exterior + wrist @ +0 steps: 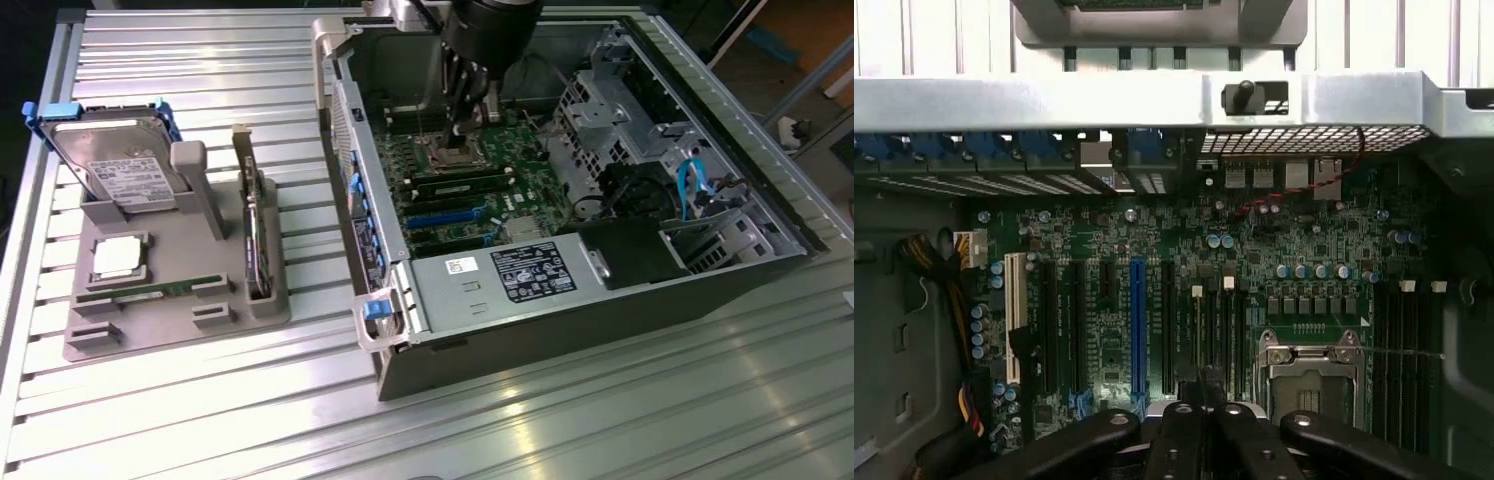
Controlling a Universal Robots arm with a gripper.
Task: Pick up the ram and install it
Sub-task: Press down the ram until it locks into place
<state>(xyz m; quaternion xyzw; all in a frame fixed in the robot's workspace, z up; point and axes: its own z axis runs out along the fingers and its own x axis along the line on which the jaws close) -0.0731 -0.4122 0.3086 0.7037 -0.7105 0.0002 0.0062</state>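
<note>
End effector point(467, 128): closed, low inside the case point(747, 215), over the motherboard point(467, 205) near its slots point(1219, 340); it pinches nothing.
Ram point(134, 290): a green stick lies in the tray point(174, 325), near the tabletop point(561, 420) edge on the exterior view's left.
Risk: closed fingers point(1184, 430) so low could strike a slot or chip.
Cause: slight misalignment or tilt.

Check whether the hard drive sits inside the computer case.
No, the hard drive stands in the grey holder on the table, outside the open computer case, at the exterior view's left.
</note>
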